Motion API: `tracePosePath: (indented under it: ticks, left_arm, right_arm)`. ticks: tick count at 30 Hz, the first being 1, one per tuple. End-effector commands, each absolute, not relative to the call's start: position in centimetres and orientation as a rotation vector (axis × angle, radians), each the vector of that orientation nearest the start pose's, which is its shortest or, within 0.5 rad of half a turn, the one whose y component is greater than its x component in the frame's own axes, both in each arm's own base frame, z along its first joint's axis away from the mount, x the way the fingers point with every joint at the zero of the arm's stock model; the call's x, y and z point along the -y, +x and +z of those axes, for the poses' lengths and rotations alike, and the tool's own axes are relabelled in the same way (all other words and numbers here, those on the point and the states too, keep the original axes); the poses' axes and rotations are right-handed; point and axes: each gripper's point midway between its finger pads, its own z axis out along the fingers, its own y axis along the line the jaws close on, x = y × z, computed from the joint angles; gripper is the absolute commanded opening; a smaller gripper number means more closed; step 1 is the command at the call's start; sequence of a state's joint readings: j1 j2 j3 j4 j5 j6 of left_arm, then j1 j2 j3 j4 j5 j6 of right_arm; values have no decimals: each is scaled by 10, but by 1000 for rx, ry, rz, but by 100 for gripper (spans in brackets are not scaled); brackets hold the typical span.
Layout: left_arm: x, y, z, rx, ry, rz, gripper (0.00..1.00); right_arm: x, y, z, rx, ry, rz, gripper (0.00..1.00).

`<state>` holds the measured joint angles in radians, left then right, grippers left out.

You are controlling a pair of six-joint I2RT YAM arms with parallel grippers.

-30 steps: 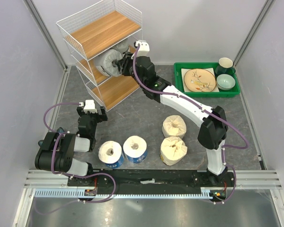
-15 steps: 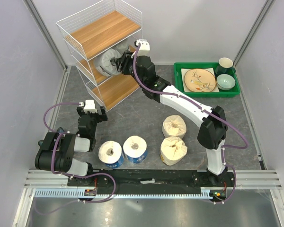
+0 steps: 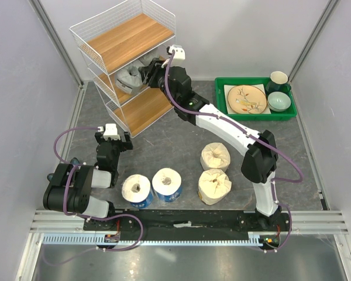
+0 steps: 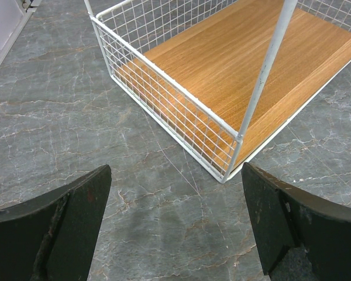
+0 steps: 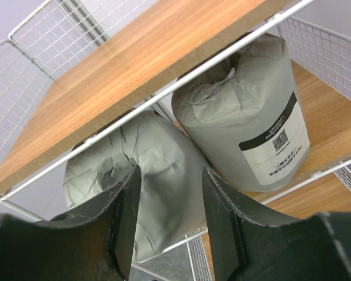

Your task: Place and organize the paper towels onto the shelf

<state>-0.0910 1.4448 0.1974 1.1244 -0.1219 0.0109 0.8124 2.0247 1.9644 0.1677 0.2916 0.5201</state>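
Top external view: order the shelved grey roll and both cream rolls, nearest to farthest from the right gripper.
1. Grey roll, on the shelf, right beside the right gripper.
2. Rear cream roll, right of centre.
3. Front cream roll, just in front of it.

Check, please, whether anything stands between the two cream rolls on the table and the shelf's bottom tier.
Nothing does: bare table lies between the cream rolls and the bottom tier. Only the right arm stretches beside that path.

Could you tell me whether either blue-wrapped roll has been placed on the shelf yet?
No, the two blue-wrapped rolls stand side by side on the table near the arm bases, away from the shelf.
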Motion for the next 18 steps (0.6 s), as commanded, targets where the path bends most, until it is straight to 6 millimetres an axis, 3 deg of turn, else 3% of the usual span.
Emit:
tracePosePath:
  ticks: [1, 7, 13, 15, 16, 18]
  left_arm:
    - [10, 370, 108, -1630, -19, 44, 100]
    - [10, 370, 108, -1630, -18, 45, 100]
    - [10, 370, 108, -1630, -19, 44, 100]
    - [10, 370, 108, -1630, -19, 44, 100]
    - [10, 370, 108, -1632, -18, 45, 100]
    - [10, 370, 108, -1630, -18, 45, 100]
  right_arm:
    - [-441, 452, 428, -1419, 43, 939, 54]
    - [-437, 443, 435, -1385, 33, 968, 54]
    - [-423, 421, 443, -1364, -6, 1003, 56]
    - [-424, 413, 431, -1392, -49, 1010, 56]
    - [-421, 406, 437, -1386, -62, 1022, 56]
    - [-422, 396, 421, -1431, -120, 1024, 56]
